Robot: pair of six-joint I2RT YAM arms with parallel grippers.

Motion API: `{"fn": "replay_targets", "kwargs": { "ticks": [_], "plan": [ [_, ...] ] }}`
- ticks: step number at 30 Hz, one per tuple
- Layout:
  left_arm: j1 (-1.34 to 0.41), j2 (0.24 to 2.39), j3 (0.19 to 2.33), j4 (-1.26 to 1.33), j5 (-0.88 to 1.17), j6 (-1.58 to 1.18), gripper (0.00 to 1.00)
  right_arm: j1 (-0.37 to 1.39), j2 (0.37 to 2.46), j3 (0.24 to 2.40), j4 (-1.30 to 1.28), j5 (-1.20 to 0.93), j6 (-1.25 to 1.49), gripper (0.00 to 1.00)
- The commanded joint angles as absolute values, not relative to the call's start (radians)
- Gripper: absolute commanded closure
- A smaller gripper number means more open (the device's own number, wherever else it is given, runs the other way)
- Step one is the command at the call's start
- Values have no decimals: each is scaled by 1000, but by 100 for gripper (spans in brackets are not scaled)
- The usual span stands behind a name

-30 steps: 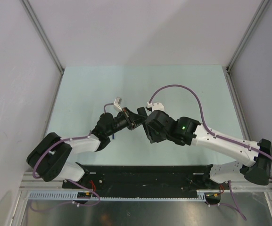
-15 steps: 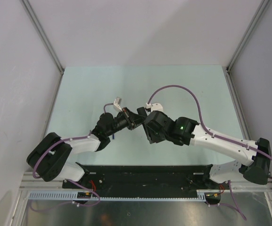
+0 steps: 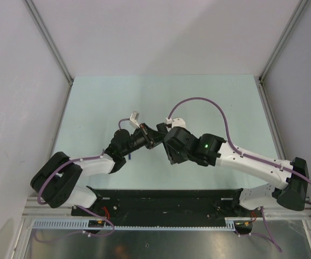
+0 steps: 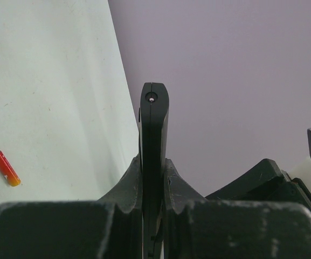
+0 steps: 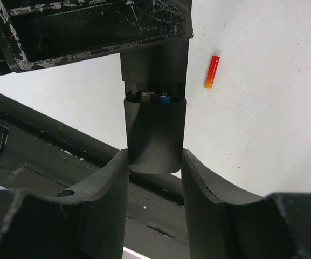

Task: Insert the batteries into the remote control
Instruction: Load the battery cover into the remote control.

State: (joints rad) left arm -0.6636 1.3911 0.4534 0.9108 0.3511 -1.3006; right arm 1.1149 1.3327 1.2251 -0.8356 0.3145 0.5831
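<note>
My left gripper (image 4: 154,162) is shut on the slim black remote control (image 4: 154,118), which shows edge-on above the table. In the top view it (image 3: 151,138) meets my right gripper (image 3: 166,142) at mid-table. My right gripper (image 5: 155,156) is shut on a short black cover piece (image 5: 154,135) at the remote's (image 5: 154,67) end. In the gap between the two, a blue battery tip (image 5: 165,98) and a grey-silver one (image 5: 144,96) show. The orange-red battery (image 5: 212,72) lies loose on the table, also in the left wrist view (image 4: 5,168).
A thin dark blue item (image 3: 129,156), perhaps a battery, lies by my left forearm. A black base rail (image 3: 166,202) runs along the near edge. Grey walls enclose the pale green table (image 3: 101,102) on three sides.
My right arm has edged slightly left toward the left gripper. The left arm and the remote have stayed put.
</note>
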Motion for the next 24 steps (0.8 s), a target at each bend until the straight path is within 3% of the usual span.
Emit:
{"fn": "replay_targets", "kwargs": {
  "ticks": [1,14,24],
  "plan": [
    [-681,1344,456,980,373,-1325,100,1106,1351,1259,-808,336,577,86],
    [-689,1341,453,979,364,-1328,100,1097,1353,1261,-807,325,580,77],
    [-687,1348,459,979,357,-1328,100,1097,1312,1259,-811,336,601,49]
  ]
}}
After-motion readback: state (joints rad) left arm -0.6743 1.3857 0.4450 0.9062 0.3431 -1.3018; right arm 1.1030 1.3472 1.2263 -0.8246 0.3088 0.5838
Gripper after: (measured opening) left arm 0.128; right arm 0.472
